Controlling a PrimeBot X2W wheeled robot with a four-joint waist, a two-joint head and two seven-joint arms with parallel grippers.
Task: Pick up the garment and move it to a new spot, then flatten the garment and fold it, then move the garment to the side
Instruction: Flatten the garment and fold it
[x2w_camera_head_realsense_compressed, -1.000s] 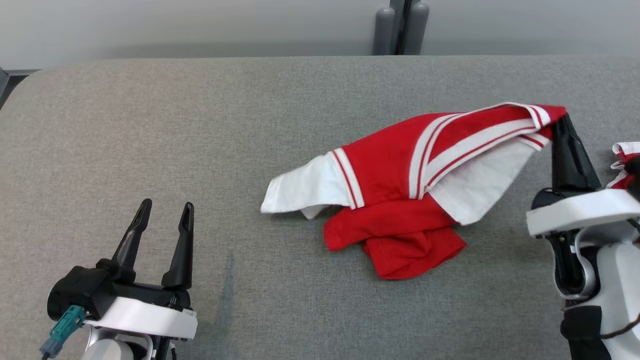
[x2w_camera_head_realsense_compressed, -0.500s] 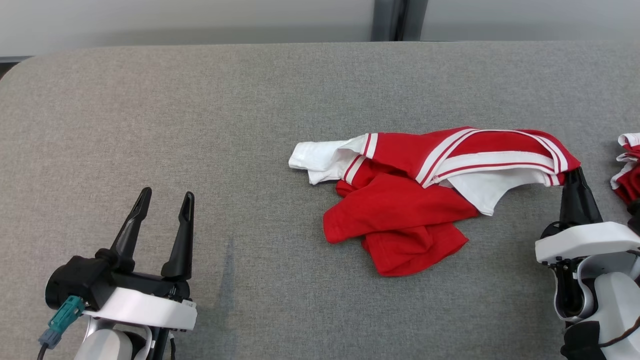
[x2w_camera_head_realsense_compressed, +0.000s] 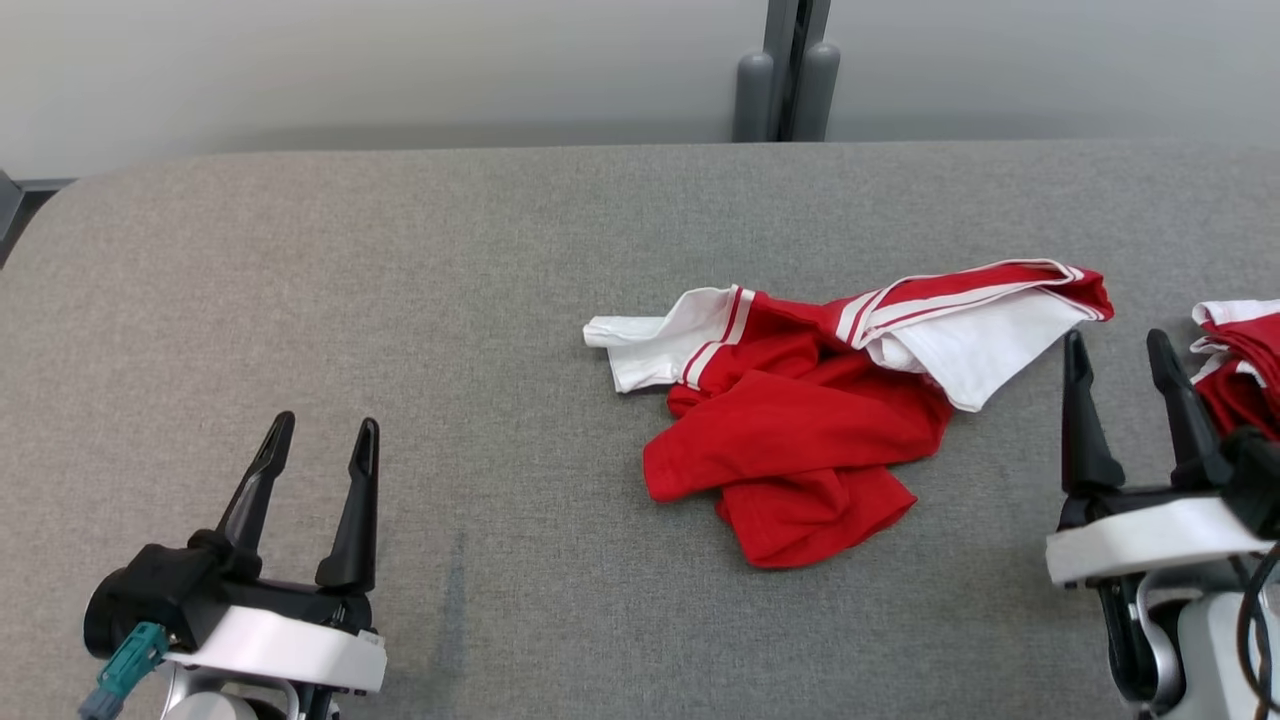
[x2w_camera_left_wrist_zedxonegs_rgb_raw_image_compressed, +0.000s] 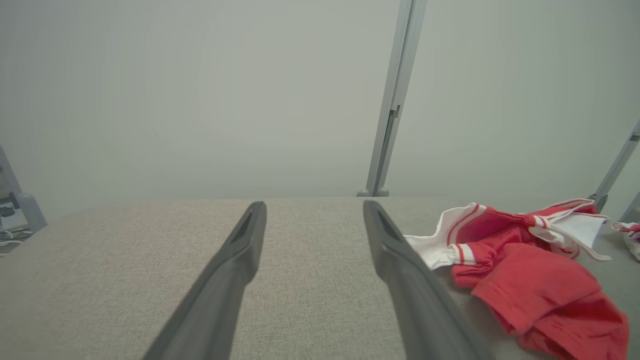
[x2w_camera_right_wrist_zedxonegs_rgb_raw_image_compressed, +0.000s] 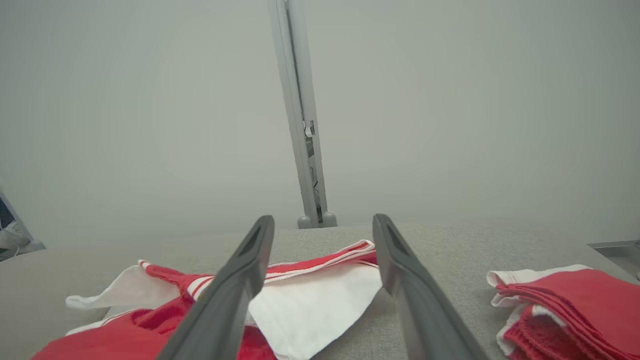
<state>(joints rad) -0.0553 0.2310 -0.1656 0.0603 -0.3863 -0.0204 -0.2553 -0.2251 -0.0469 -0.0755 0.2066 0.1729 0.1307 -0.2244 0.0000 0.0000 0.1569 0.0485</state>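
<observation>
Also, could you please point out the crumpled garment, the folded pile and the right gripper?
crumpled garment (x2w_camera_head_realsense_compressed: 800, 440): head view, red middle.
folded pile (x2w_camera_right_wrist_zedxonegs_rgb_raw_image_compressed: 575, 287): right wrist view, red top layer.
right gripper (x2w_camera_head_realsense_compressed: 1116, 342): head view, between its fingertips.

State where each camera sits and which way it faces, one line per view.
Head view: on the head, looking down at the grey table; left gripper and right gripper show.
Left wrist view: low over the table, facing the wall; own fingers show.
Right wrist view: likewise, over the garment; own fingers show.
Shared: the garment.

left tool (x2w_camera_head_realsense_compressed: 325, 424) at lower left, fingers spread, empty, right tool (x2w_camera_head_realsense_compressed: 1116, 339) at lower right, fingers spread, empty
</observation>
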